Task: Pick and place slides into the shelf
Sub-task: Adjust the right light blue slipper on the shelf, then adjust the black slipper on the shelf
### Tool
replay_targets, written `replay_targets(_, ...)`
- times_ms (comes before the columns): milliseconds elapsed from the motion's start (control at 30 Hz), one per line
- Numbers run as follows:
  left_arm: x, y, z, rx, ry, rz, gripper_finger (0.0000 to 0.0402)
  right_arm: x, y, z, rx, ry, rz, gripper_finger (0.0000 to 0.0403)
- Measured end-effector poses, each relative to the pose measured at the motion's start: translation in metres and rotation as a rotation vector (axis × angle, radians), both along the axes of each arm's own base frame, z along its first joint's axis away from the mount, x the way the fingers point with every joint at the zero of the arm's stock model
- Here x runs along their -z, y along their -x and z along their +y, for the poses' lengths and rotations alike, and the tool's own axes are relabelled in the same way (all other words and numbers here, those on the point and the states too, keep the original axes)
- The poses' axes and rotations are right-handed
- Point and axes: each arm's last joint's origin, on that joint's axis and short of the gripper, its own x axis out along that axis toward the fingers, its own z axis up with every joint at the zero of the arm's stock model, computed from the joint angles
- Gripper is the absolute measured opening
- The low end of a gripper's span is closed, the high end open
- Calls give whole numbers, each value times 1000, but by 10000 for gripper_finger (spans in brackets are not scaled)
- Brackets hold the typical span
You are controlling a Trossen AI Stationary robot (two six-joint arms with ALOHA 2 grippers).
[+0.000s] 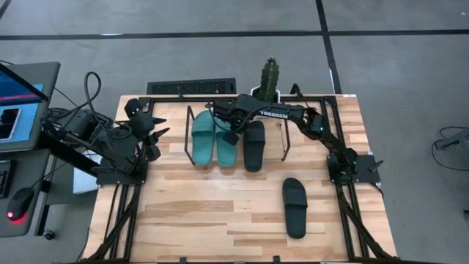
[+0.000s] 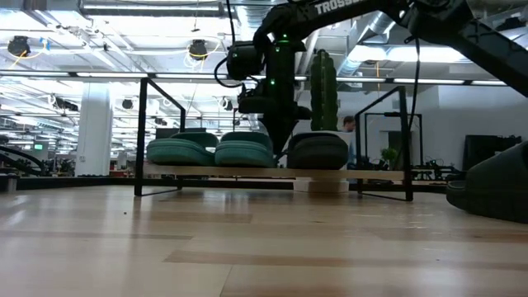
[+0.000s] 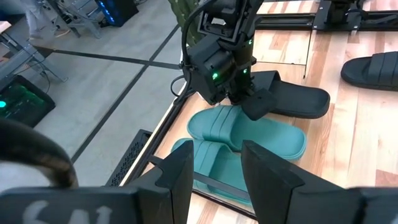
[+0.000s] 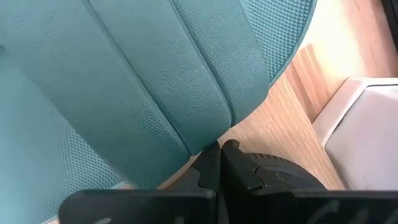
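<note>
light wood table [image 1: 198,220] fills the centre of the high view, grey floor all round, a keyboard [image 1: 191,86] at the table's upper edge and a green cactus-like plant [image 1: 270,77] right of it.

shelf [image 1: 286,139] sits upper centre of the high view, black rod ends and a wooden board. on it, left to right: two teal slides [image 1: 203,137] [image 1: 226,147] side by side and touching, then a black slide [image 1: 254,145] just beside the right teal one. low view shows the same three in a row on the board [image 2: 247,172]. fourth slide, black [image 1: 294,207], lies loose on the table lower right of centre, well apart from the shelf.

right gripper [image 1: 233,135] reaches in from the right side of the high view and hangs over the shelf, between the right teal slide and the black one. right wrist view: fingertips [image 4: 219,163] pressed together, clenched on nothing, tips just at the edge of the teal strap [image 4: 174,74] with the board below.

left gripper [image 1: 155,135] is parked at the upper left of the table, clear of the shelf. left wrist view shows its fingers [image 3: 177,174] apart, released, nothing between them.
</note>
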Motion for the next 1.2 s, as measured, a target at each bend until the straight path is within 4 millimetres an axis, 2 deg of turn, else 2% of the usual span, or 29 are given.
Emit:
replay_targets(367, 0, 0, 0, 0, 0, 0, 124, -2, 7, 1, 27, 31, 66, 0)
replay_targets(600, 0, 0, 0, 0, 0, 0, 124, -31, 21, 2, 59, 102, 67, 0)
replay_targets(733, 0, 0, 0, -1, 0, 1, 124, -59, 37, 6, 92, 120, 63, 0)
replay_targets(833, 0, 0, 0, 2, 2, 3, 124, -72, 49, 11, 115, 121, 105, 0)
replay_targets(1000, 1, 0, 0, 10, 8, 12, 124, -81, 53, 20, 115, 104, 76, 0)
replay_targets(1200, 1, 1, 0, 5, 11, 17, 124, -79, 51, 26, 160, 83, 66, 0)
